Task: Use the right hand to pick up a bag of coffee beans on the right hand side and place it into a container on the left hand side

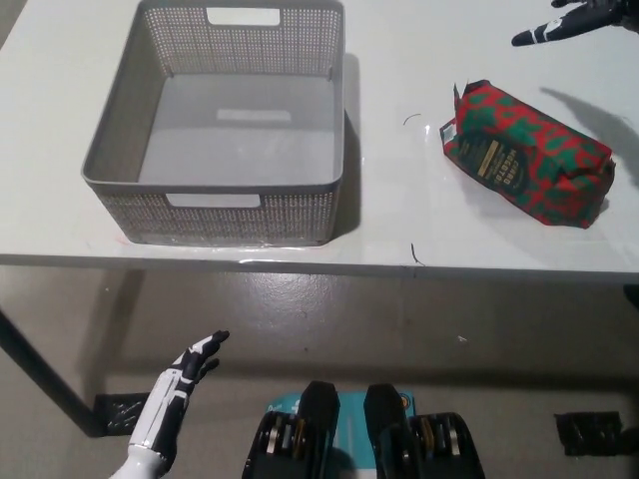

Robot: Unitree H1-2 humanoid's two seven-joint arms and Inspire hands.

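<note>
So the white counter (419, 220) takes up most of what I'm looking at, with a plain grey floor under its front edge. On its left side sits the big grey mesh container (225, 125), empty, handle cutouts at the near and far ends. Over on the right, well apart from it, the bag of coffee beans (527, 155) lies on its side at an angle, red and green with a dark label facing up, nothing touching it.

The black right robot hand (569, 22) hangs above the far right corner, beyond the bag. Only part of it pokes into sight, but it's open. The white left robot hand (175, 394) rests low below the counter edge, fingers apart, holding nothing.

If you ask me, the reach is what matters now: come down over the middle of the bag, across its narrow width, and wrap both long sides. It looks soft and squashy, so grabbing an end would probably let it sag.
</note>
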